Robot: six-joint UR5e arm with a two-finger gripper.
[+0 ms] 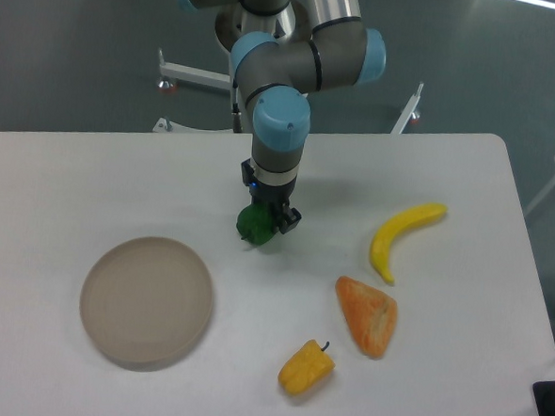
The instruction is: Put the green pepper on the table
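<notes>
Room for moving lies mostly along the left and near-left of the table (pixel 91 178), where white surface runs from the far edge down to the near edge with only the round beige plate (pixel 146 301) sitting toward the near-left. The right half is more crowded: a banana (pixel 400 237) curves toward the right edge, an orange wedge-shaped piece (pixel 368 314) lies just nearer than it, and a yellow pepper (pixel 306 366) with a dark stem sits close to the near edge. The table's far-right corner is rounded, and bare surface runs along the far edge on both sides of the arm.

Near the middle of the table, somewhat toward the far edge, the gripper (pixel 267 219) points straight down with its fingers clamped on the green pepper (pixel 254 224). The pepper is small, glossy, dark green and lumpy; most of it bulges out to the left of the fingers. It is low at the table surface, though whether it touches cannot be told. It is well apart from the plate and from the other produce.

The plate holds nothing.
</notes>
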